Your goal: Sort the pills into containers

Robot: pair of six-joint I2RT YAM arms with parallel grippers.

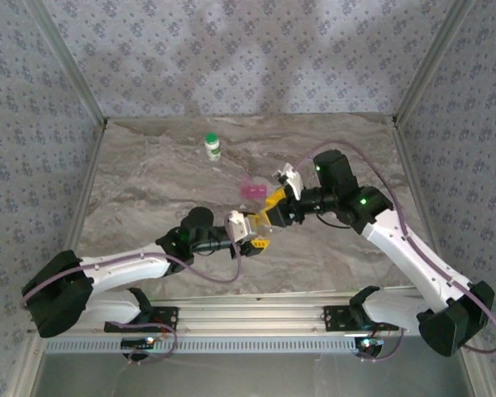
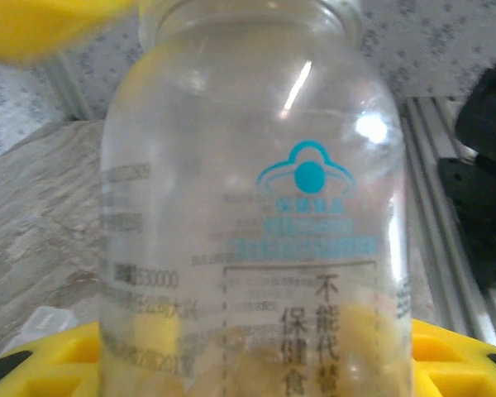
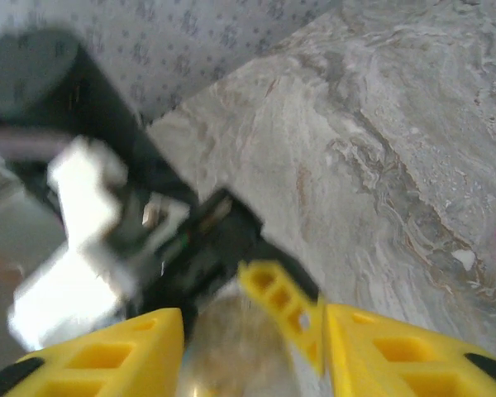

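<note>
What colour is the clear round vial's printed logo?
Teal-blue logo on the vial; best in left wrist view.

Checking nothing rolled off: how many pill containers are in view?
3. The white bottle with green cap stands at the back; the pink pill case lies mid-table; the clear bottle is held in the left claw. Arms could hide others.
</note>
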